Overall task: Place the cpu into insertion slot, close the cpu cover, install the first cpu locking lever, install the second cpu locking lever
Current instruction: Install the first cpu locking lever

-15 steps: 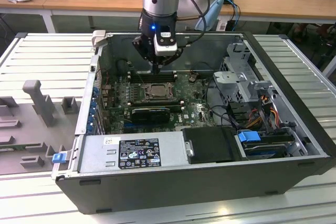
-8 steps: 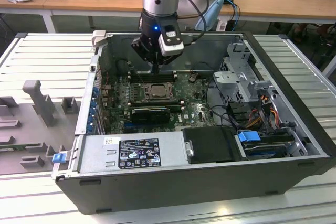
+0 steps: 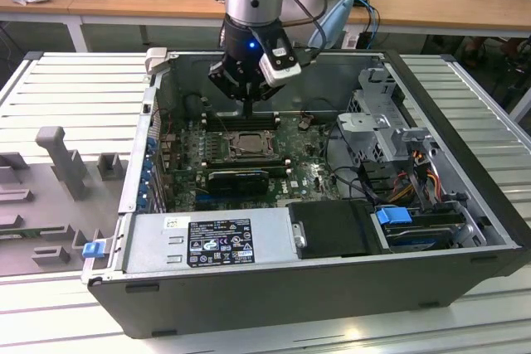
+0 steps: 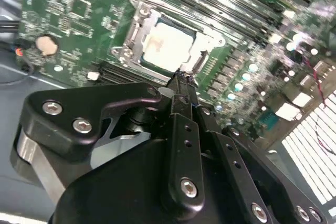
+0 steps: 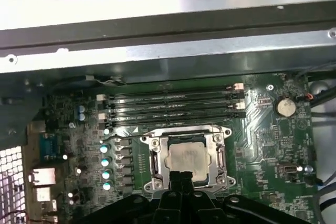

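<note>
Exterior view's left: grey fixture blocks (image 3: 62, 159) are seen on the slatted bench (image 3: 58, 80), well apart from the work. In the middle the open computer case (image 3: 332, 288) is laid flat, with the green board (image 3: 303, 167) exposed inside.

The insertion slot (image 3: 267, 153) is found near the board's centre. The cpu (image 3: 249, 145) is already seated in it, pale face up, square to the rim in both wrist views (image 5: 187, 157). The cpu cover (image 5: 156, 161) is judged to be lying down flat around the chip, with the chip showing through its window. A thin rod (image 5: 176, 130) is seen along the socket side that faces the long black memory slots (image 5: 173, 106). Whether it is latched cannot be told.

The gripper (image 3: 249, 113) is hung straight above the socket. Its fingers are pinched together with nothing between them, as shown in the second wrist view (image 4: 181, 80). In the first wrist view the gripper's tip (image 5: 181, 176) is placed at the socket edge opposite that bank of memory slots, so the cpu lies just beyond the tip, toward the slots. Contact with the frame cannot be judged; the tip is near or touching.

Exterior view's right: the drive cage (image 3: 382, 118) and cables (image 3: 406, 184) are kept well clear of the arm.
</note>
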